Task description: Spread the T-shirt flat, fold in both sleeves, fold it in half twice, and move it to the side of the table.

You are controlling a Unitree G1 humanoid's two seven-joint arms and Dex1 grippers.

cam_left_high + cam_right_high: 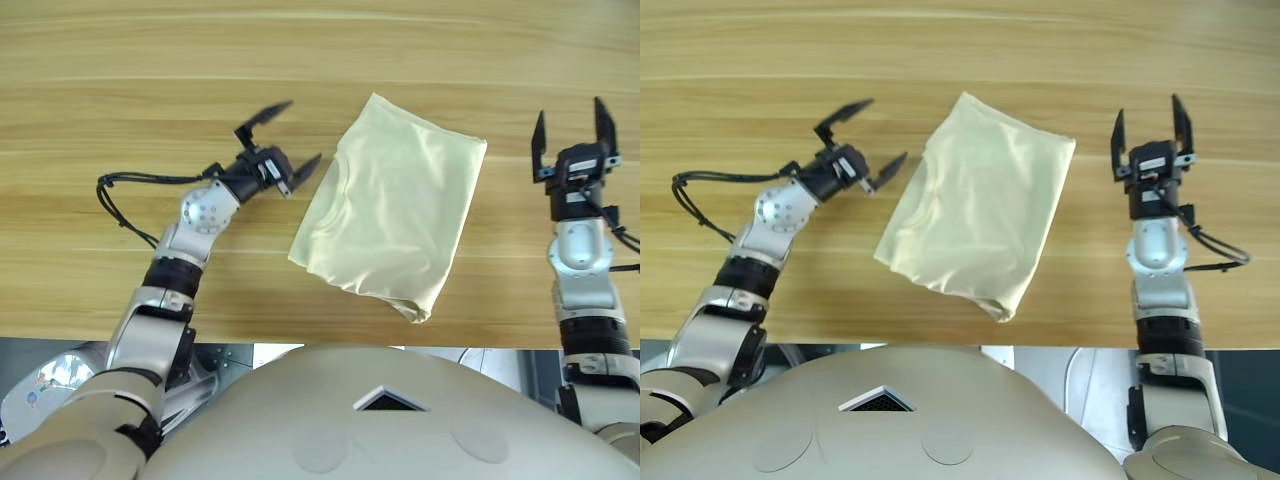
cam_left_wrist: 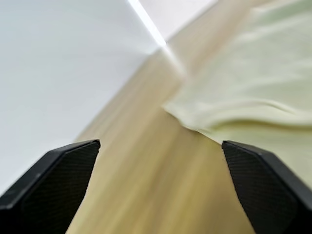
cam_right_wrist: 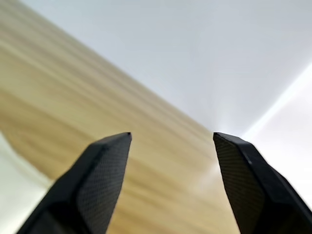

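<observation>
A pale yellow T-shirt [image 1: 390, 205] lies folded into a rough rectangle on the wooden table [image 1: 120, 60], tilted, with one corner near the front edge. My left gripper [image 1: 282, 140] hovers open just left of the shirt's left edge, fingers spread, holding nothing. In the left wrist view the T-shirt [image 2: 253, 83] shows beyond the two black fingertips [image 2: 53, 180]. My right gripper [image 1: 573, 124] stands open to the right of the shirt, fingers pointing toward the far side, apart from the cloth. The right wrist view shows its fingertips [image 3: 102, 180] over bare wood.
The table's front edge [image 1: 300, 342] runs just nearer me than the shirt's near corner. Black cables [image 1: 125, 195] trail from the left wrist over the wood. Bare table stretches beyond the shirt and to both sides.
</observation>
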